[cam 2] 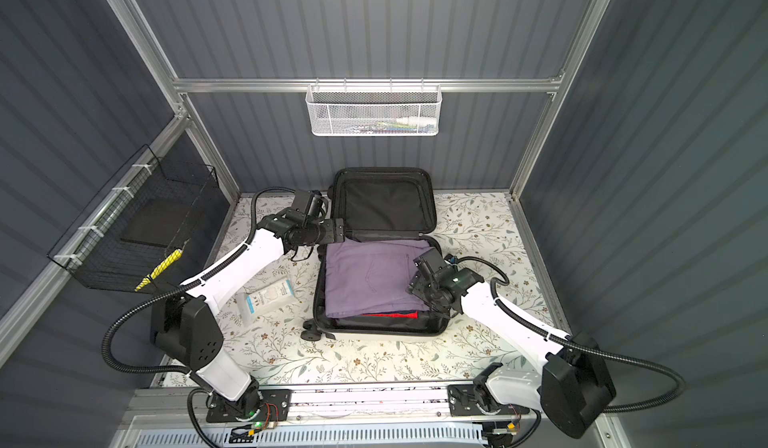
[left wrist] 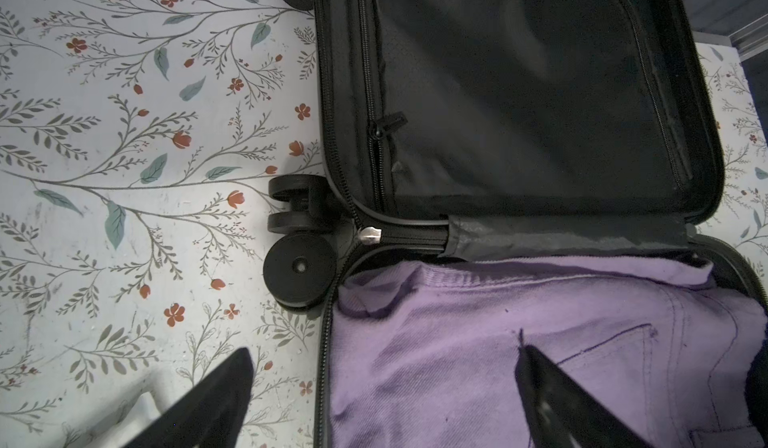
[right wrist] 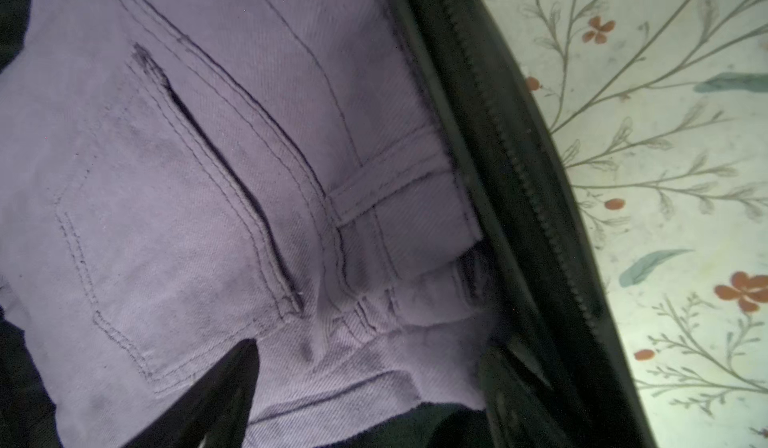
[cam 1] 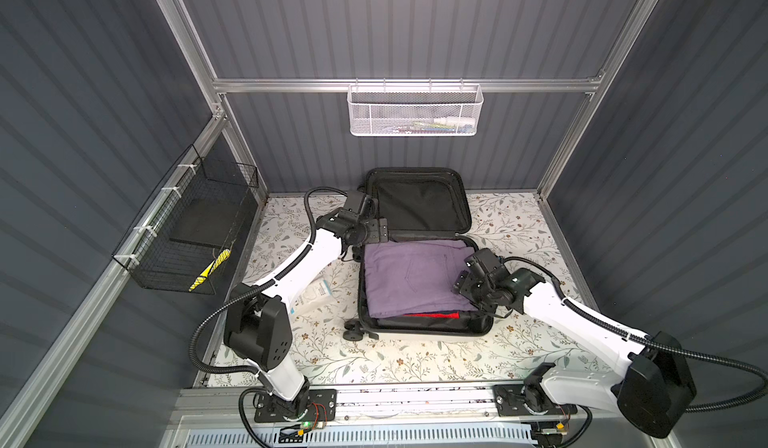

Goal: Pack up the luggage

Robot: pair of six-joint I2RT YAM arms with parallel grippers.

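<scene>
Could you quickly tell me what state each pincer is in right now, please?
Left pincer: open, holding nothing.
Right pincer: open over the purple jeans, holding nothing.

This is a lab robot cell, not a home. Dark grey ribbed wall panels sit in a bare aluminium frame, boxing in a small surface covered with floral-print sheet. The left arm and right arm are bolted to a metal rail with exposed wiring. A white mesh basket hangs from the crossbar, and a black wire basket is cable-tied to the side.
</scene>
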